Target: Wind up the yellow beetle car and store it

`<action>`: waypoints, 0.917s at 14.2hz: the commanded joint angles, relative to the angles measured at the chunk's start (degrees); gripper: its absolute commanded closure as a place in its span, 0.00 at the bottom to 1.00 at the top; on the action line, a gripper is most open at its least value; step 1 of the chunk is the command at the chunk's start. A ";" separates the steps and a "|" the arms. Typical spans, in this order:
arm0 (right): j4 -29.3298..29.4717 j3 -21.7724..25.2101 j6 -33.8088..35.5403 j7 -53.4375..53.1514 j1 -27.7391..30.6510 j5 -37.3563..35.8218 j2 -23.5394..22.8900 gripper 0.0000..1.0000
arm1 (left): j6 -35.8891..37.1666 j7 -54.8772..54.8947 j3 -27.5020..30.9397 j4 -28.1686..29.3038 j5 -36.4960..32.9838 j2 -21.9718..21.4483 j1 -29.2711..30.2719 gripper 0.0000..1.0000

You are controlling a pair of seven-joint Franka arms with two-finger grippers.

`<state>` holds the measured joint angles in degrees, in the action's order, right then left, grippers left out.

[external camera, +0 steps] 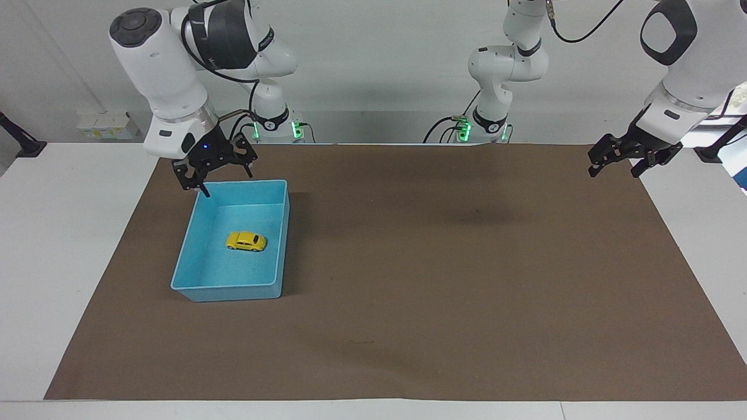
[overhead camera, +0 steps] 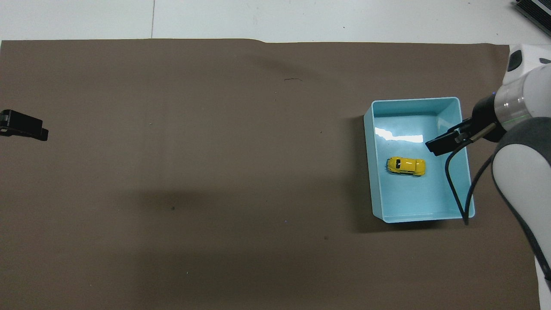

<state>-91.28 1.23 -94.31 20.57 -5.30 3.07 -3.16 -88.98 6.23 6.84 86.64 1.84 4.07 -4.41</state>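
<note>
A brown mat (external camera: 443,280) covers the table; toward the right arm's end sits a blue bin (external camera: 201,287). In the bin's middle lies the car (external camera: 246,241), tiny, bright yellow, rounded, on its wheels, nose toward three o'clock in the facing view. The right gripper (external camera: 212,172) hangs spread and empty over the bin's twelve-o'clock rim there. The left gripper (external camera: 633,158), spread and empty, waits over the mat's edge; overhead only its tip shows.

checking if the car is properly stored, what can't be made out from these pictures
- Yellow beetle car in the blue bin: any wind-up key or spring state is too small to see in either view.
- Left gripper: overhead view, cut off by the picture's edge; only a black tip shows.
- Right gripper: overhead view, partly covered by its own arm; facing view shows it raised over the bin's rim nearer the robots, jaws open.
</note>
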 commanded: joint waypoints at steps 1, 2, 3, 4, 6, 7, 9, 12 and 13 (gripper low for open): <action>3.82 -0.27 4.56 -9.20 0.73 1.32 -0.18 0.00 | 0.38 -0.34 -0.34 0.99 -0.96 -1.17 0.37 0.00; 4.88 -0.35 5.80 -11.67 0.64 1.32 -0.09 0.00 | 0.38 -0.34 -0.34 0.99 -0.96 -1.17 0.37 0.00; 5.50 -0.36 6.76 -14.91 0.64 1.84 -0.09 0.00 | 0.38 -0.34 -0.34 0.99 -0.96 -1.25 0.37 0.00; 5.76 0.08 7.56 -17.64 0.64 2.28 -0.09 0.00 | 0.38 -0.34 -0.34 0.99 -0.96 -1.17 0.37 0.00; 5.77 0.61 8.88 -18.55 0.81 1.94 1.74 0.00 | 0.38 -0.34 -0.34 0.99 -0.96 -1.17 0.37 0.00; 5.77 0.87 8.88 -18.55 0.99 1.94 2.36 0.00 | 0.38 -0.34 -0.34 0.99 -0.96 -1.17 0.37 0.00; 5.77 1.75 8.88 -18.72 0.99 1.94 2.37 0.00 | 0.38 -0.34 -0.34 0.99 -0.96 -1.17 0.37 0.00; 5.77 1.58 9.58 -24.50 0.90 2.02 2.98 0.00 | 0.38 -0.34 -0.34 0.99 -0.96 -1.17 0.37 0.00; 5.68 1.40 9.59 -25.92 0.90 1.85 3.24 0.00 | 0.38 -0.34 -0.34 0.99 -0.96 -1.17 0.37 0.00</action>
<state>-85.60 3.16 -85.65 -1.86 -4.87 3.48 -0.68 -88.98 6.23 6.84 86.64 1.84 4.05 -4.41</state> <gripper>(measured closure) 0.000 0.000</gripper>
